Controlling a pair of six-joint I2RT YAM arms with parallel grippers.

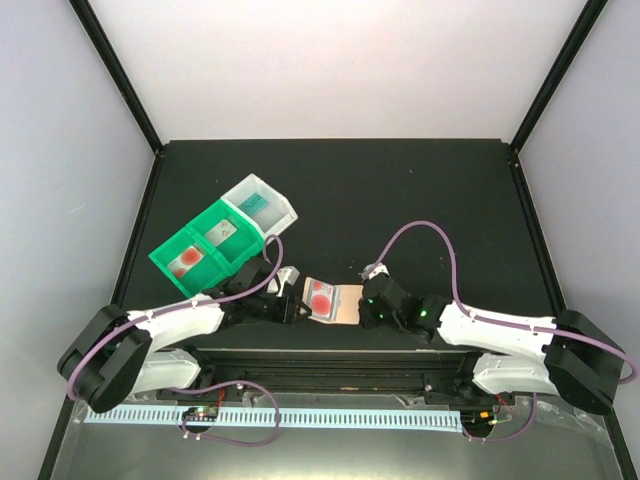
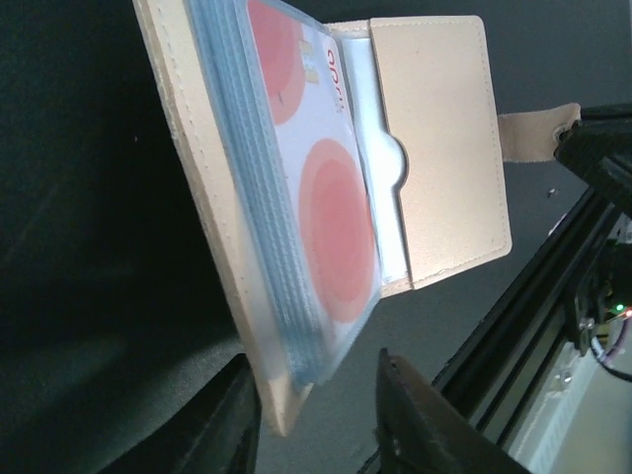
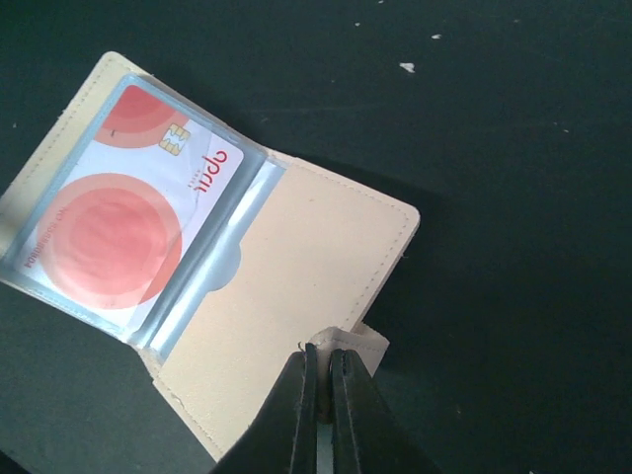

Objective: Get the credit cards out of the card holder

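- Anchoring: right gripper (image 3: 322, 363), fingers pressed together, pinches card holder (image 1: 335, 300) by its strap at near centre of table (image 1: 400, 190).
- Left gripper (image 2: 318, 395) stands spread around sleeve stack (image 2: 276, 296); we close on cover flap and sleeves together.

Bright, even light is coming from overhead, washing the pale back wall (image 1: 340, 60) nearly white while the matte black tabletop (image 1: 400, 200) is reading dark. The open peach-tan card holder (image 2: 444, 148) is looking soft and hazy in the left wrist view (clear sleeves (image 2: 259, 247) glaring), sharper in the right.
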